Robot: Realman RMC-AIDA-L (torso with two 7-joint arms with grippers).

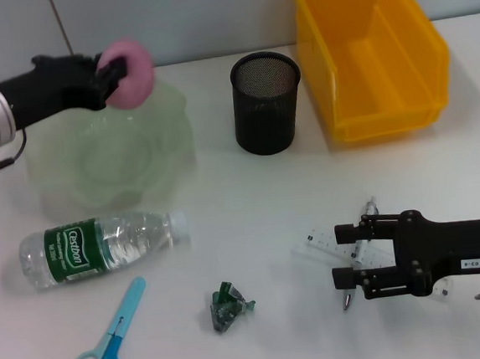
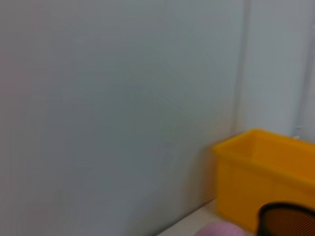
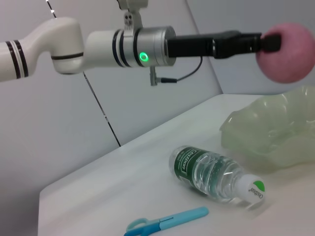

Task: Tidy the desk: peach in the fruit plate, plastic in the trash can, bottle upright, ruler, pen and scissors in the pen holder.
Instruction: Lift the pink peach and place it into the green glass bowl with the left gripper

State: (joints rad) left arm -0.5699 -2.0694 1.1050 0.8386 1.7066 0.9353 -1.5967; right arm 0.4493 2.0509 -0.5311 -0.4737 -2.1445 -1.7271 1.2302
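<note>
My left gripper (image 1: 113, 73) is shut on the pink peach (image 1: 134, 75), holding it in the air over the far edge of the pale green fruit plate (image 1: 112, 157). The right wrist view shows the same peach (image 3: 288, 51) above the plate (image 3: 275, 132). The water bottle (image 1: 99, 246) lies on its side in front of the plate. Blue scissors (image 1: 111, 338) and a crumpled green plastic scrap (image 1: 228, 306) lie near the front edge. My right gripper (image 1: 348, 256) stands open, low over the clear ruler (image 1: 330, 243) and a pen (image 1: 349, 298).
The black mesh pen holder (image 1: 267, 101) stands at the middle back. The yellow trash can (image 1: 372, 50) is to its right. A wall runs close behind the table.
</note>
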